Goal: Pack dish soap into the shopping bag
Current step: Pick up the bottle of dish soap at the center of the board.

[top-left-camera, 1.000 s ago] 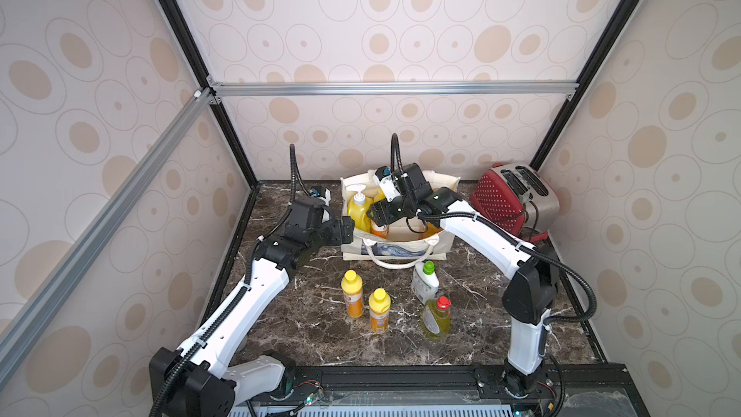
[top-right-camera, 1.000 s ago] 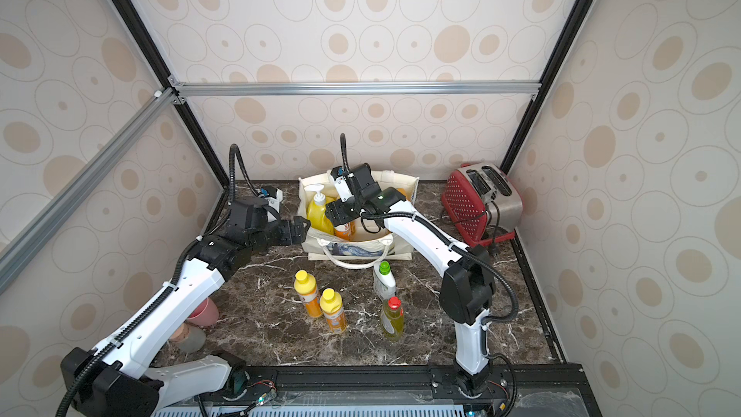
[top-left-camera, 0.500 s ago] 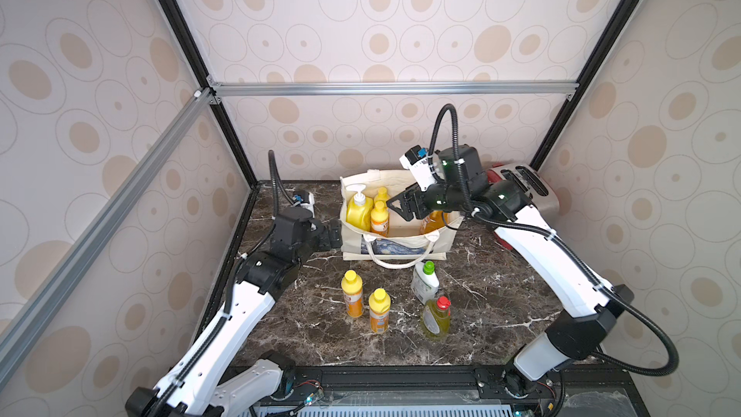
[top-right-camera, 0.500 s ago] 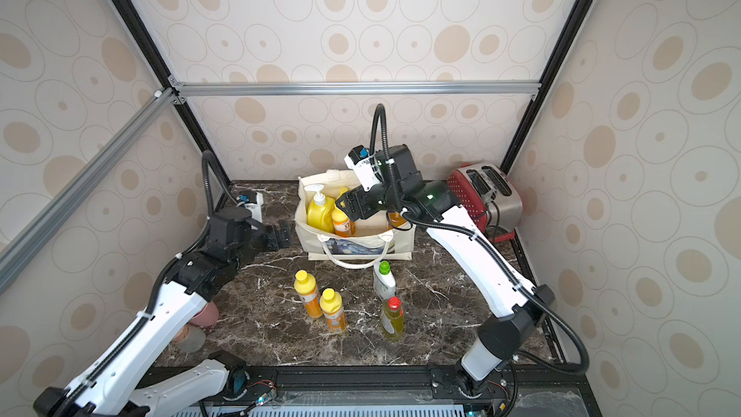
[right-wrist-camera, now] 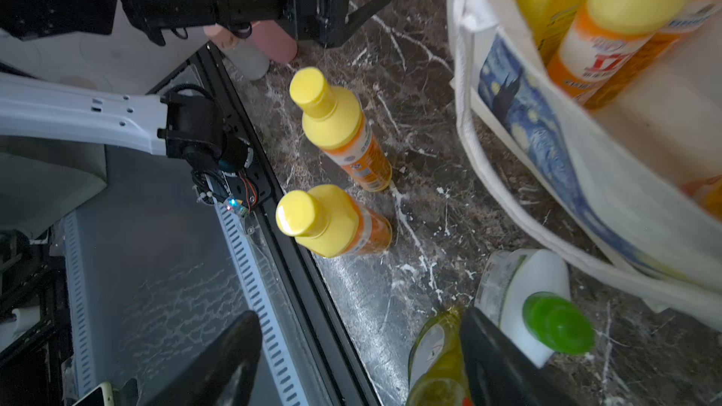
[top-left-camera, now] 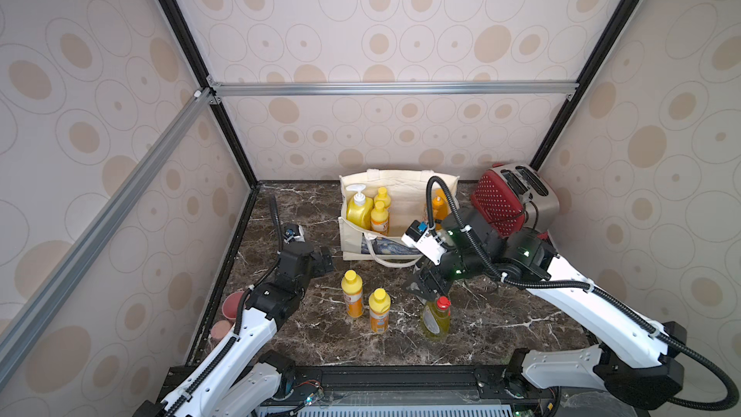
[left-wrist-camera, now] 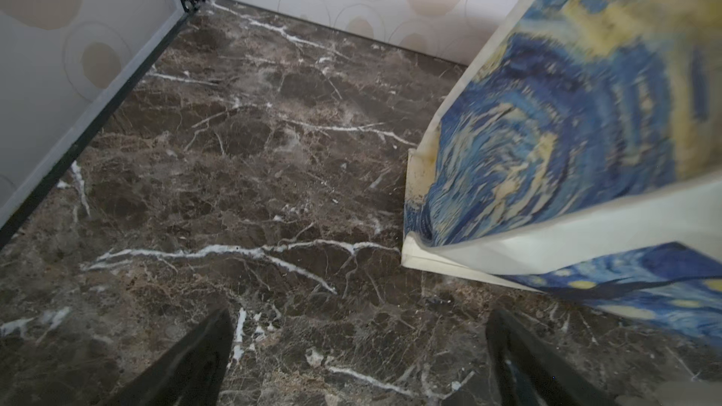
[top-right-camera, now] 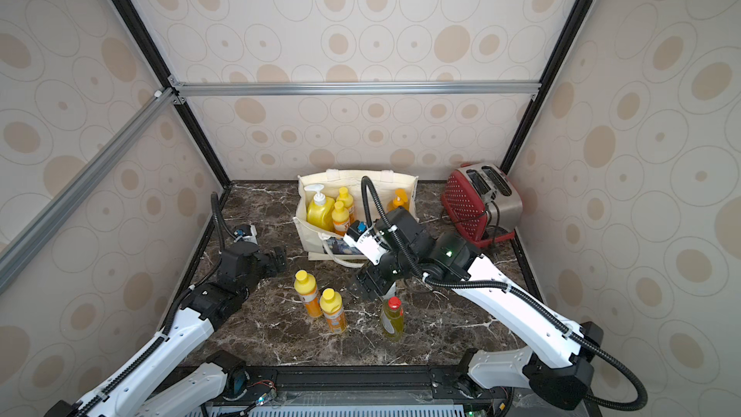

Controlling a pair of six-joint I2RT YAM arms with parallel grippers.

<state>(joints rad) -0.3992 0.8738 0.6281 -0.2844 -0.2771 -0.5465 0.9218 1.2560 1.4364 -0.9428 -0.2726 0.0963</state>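
The shopping bag [top-left-camera: 401,194] stands open at the back, its starry print showing in the left wrist view [left-wrist-camera: 566,111]. Inside it are a yellow pump bottle [top-left-camera: 358,212], two small orange bottles [top-left-camera: 379,218] and an amber pump bottle [top-left-camera: 439,205]. Two more small orange bottles [top-left-camera: 352,294] [top-left-camera: 379,311] and a yellow-green red-capped bottle [top-left-camera: 435,320] stand in front. My right gripper [top-left-camera: 425,288] [right-wrist-camera: 359,341] hangs open above the yellow-green bottle [right-wrist-camera: 437,349] and the white green-capped bottle [right-wrist-camera: 523,298]. Left of the bag, my left gripper [top-left-camera: 325,260] [left-wrist-camera: 359,318] is open and empty.
A red toaster [top-left-camera: 509,202] stands at the back right with its cord trailing forward. Pink cups [top-left-camera: 231,306] sit by the left wall under my left arm. The bag's rope handle [top-left-camera: 395,262] droops onto the dark marble table [top-left-camera: 501,314].
My right arm has swung out of the bag and come down in front, over the white and yellow-green bottles. My left gripper has pulled back from the bag's side and opened fully.
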